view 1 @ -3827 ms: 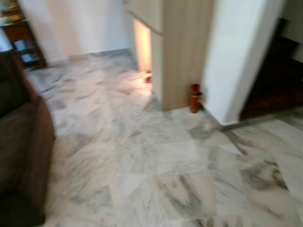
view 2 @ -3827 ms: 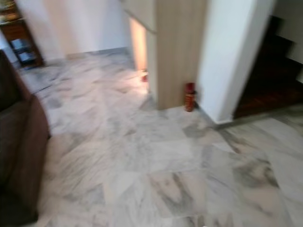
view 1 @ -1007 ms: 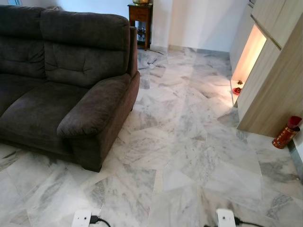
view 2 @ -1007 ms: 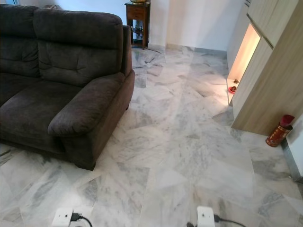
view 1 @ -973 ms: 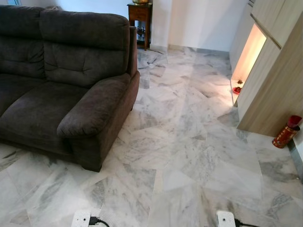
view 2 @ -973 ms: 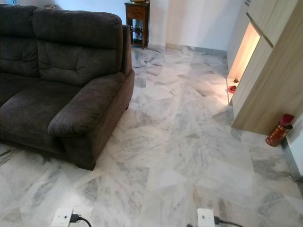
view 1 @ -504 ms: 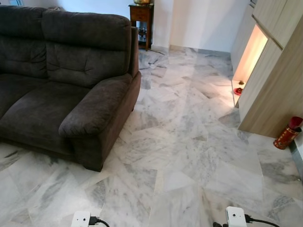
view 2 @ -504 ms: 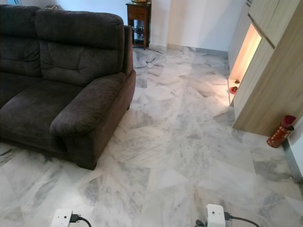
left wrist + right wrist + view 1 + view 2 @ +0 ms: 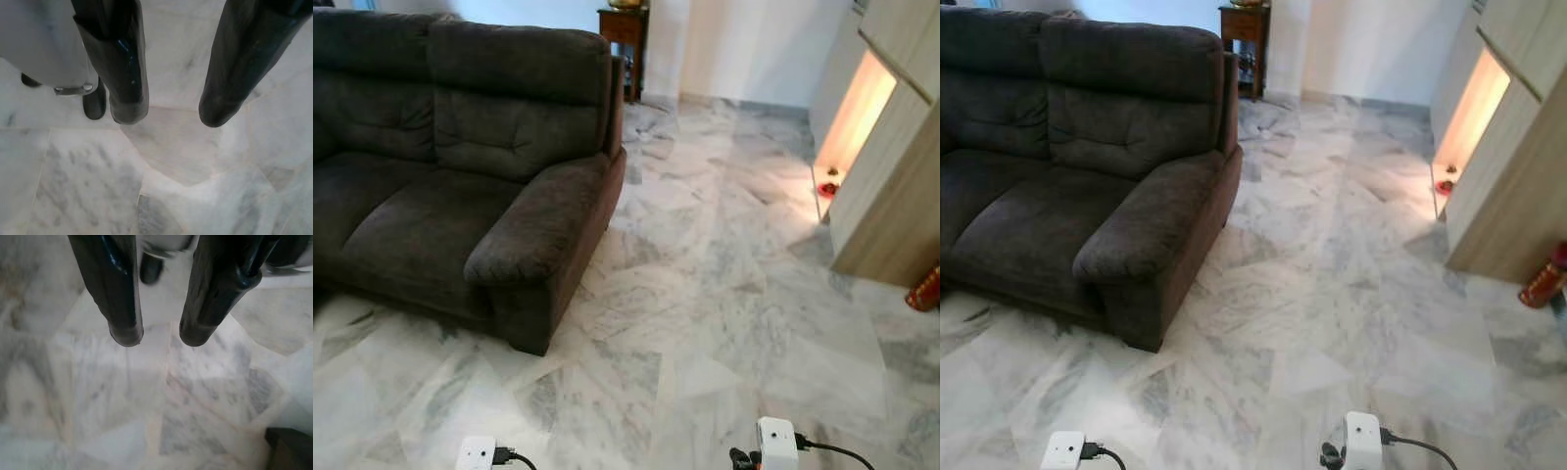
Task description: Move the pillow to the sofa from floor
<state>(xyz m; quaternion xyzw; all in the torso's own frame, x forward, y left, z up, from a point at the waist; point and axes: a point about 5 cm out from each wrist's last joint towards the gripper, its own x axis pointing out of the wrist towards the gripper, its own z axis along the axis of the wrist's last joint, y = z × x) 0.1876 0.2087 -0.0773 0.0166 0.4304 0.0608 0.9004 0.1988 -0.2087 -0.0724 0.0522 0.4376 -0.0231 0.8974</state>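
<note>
Grey-veined white marble floor [image 9: 724, 294] underfoot. Dark brown plush fabric sofa [image 9: 460, 166] stands at the robot's left, its rolled armrest nearest the open floor. Small dark wooden side table [image 9: 625, 29] sits behind the sofa's far end, against the white wall. Light wood cabinet [image 9: 891, 186] with a lit niche at right; red cylindrical canister [image 9: 1542, 279] on the floor beside its base. Pillow's location: cannot tell.

Left gripper [image 9: 168, 115]: hangs over bare marble, fingers spread apart, empty. Right gripper [image 9: 159, 340]: hangs over marble, fingers parted by a narrower gap, empty.
</note>
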